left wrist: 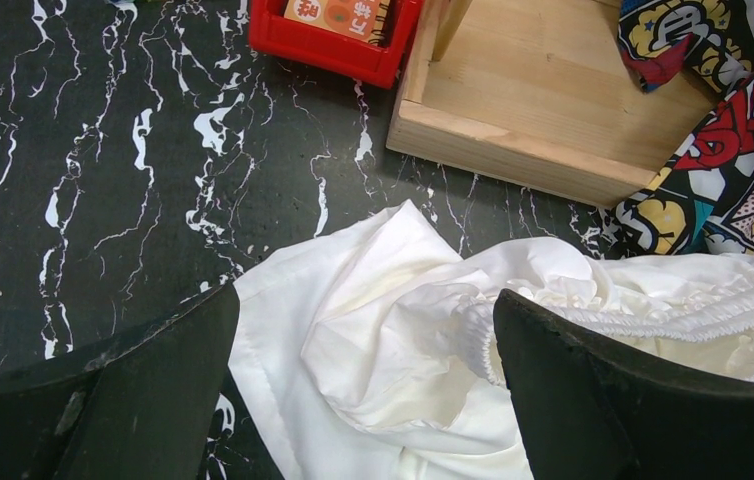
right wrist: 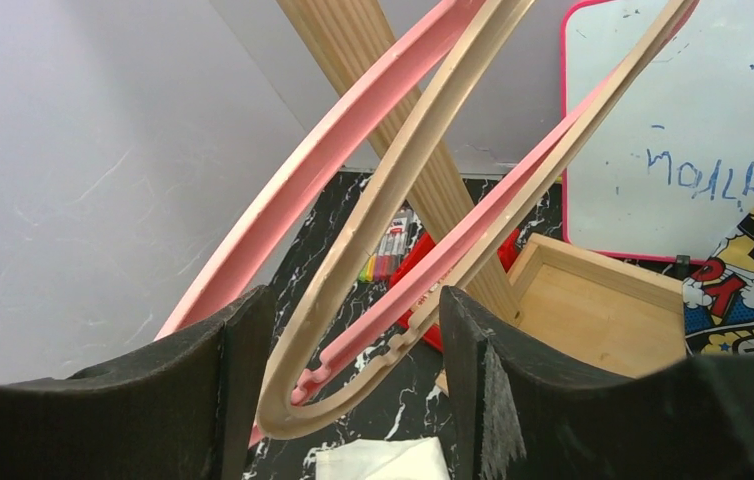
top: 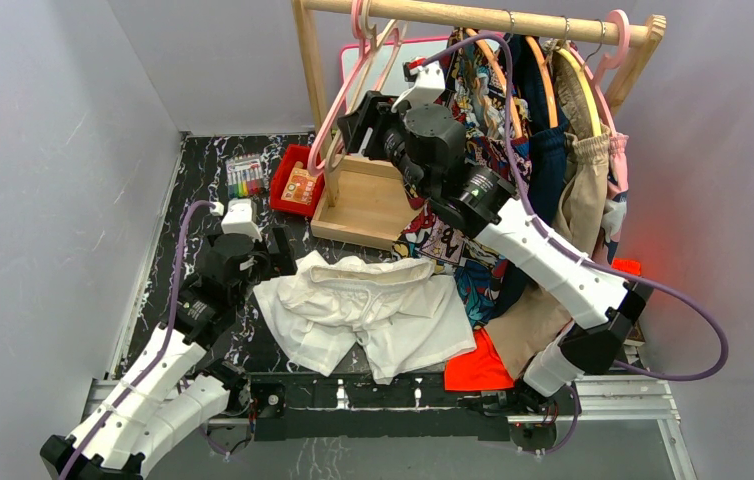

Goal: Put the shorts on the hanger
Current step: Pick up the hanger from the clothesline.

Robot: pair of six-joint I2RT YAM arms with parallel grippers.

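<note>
Left gripper (left wrist: 363,400) – jaws spread wide, nothing held. It hangs low over the dark marbled table (top: 193,190) at the left edge of the shorts (top: 363,310). In the left wrist view the crumpled white hem and gathered waistband lie between the two fingers, with no contact seen.

The shorts lie flat and rumpled on the table at front centre, waistband toward the wooden tray (top: 363,205), legs toward the arm bases. A red bin (top: 288,190) sits just left of the tray.

Right gripper (right wrist: 353,390) – raised at the left end of the wooden rail (top: 473,17), jaws partly apart. The lower corner of the hanger (right wrist: 393,190) sits between the fingers, together with a pink hanger (right wrist: 318,170). Cannot tell whether the pads press on it. Both hangers hang from the rail; comic-print garment (top: 473,90) to their right.
</note>
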